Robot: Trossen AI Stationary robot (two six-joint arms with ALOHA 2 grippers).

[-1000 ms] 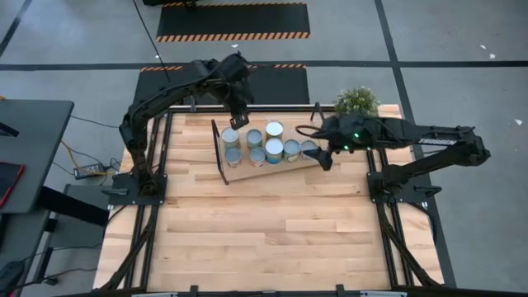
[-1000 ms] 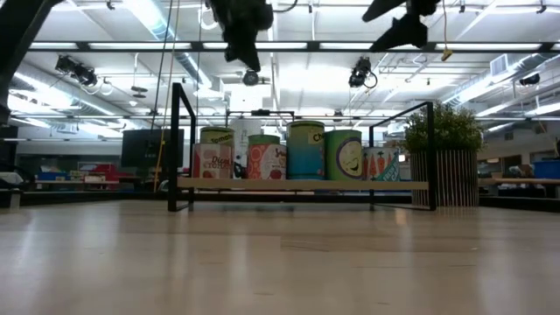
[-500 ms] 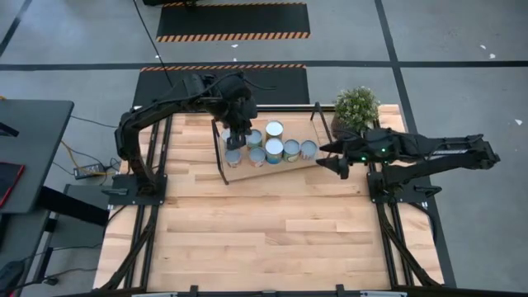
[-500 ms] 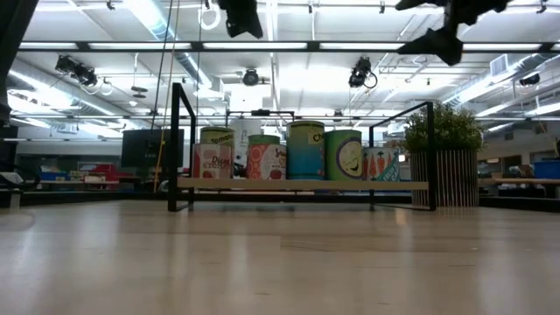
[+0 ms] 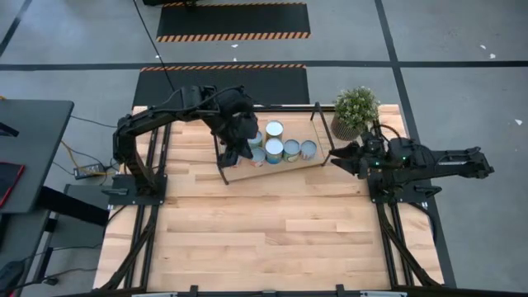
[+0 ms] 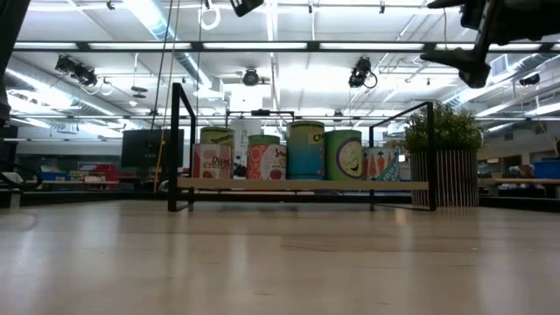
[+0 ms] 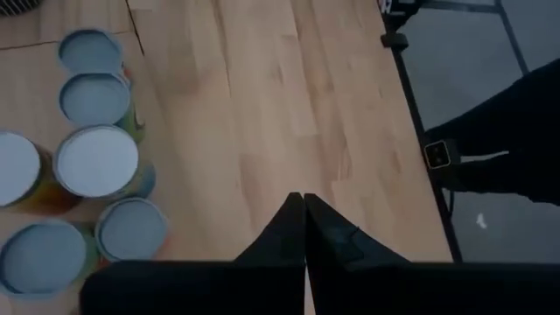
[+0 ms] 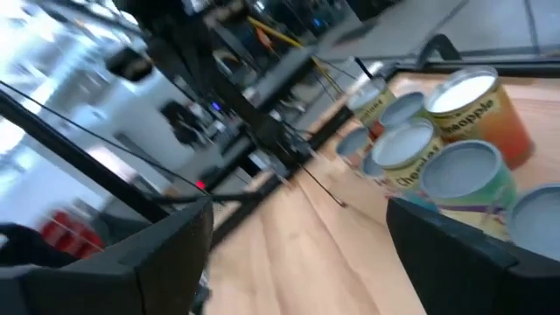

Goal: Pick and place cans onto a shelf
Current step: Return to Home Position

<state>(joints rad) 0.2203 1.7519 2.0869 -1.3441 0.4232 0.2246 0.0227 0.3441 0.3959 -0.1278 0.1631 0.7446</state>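
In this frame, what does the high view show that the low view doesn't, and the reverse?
Only the high view: the round tops of the cans, the left gripper over the left end of the shelf, and the right gripper beyond its right end. Only the low view: the cans' printed labels and the ceiling lights. Both: the cans standing on the shelf, with the potted plant beside its right end.
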